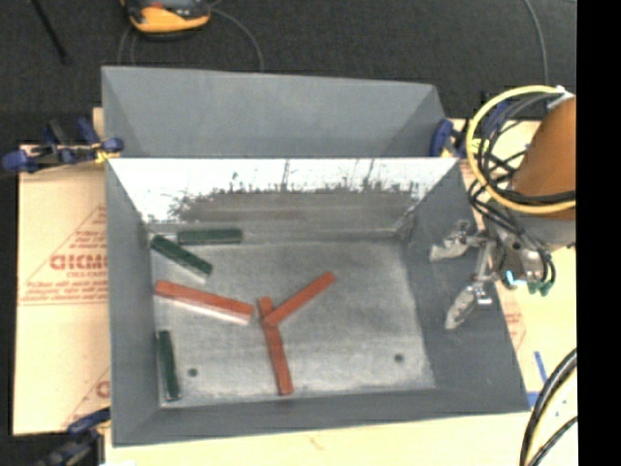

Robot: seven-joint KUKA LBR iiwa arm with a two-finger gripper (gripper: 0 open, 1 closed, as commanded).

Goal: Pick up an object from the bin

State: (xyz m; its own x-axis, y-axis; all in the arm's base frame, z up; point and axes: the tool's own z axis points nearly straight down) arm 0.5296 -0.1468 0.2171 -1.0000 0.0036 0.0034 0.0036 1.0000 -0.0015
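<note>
Gripper [458,282] hung over the right sloped wall of the bin [272,115], fingers spread apart, nothing between them.

Closest thing: slanted red bar [301,296] at mid-floor. Its long axis ran diagonally, the upper end pointing up-right toward the gripper, the lower end meeting two other red bars.
- Upright red bar [277,355]: ran from that junction toward the front wall.
- Long red bar [202,301]: ran from the junction leftward, slightly tilted.

The three formed a Y; whether they overlapped at the junction could not be told.

Further left:
- a green bar [169,364] stood lengthwise along the left wall near the front corner;
- a tilted green bar [180,254] and a level green bar [210,236] lay by the back-left corner, close together.

The floor between the slanted red bar and the right wall was bare.
</note>
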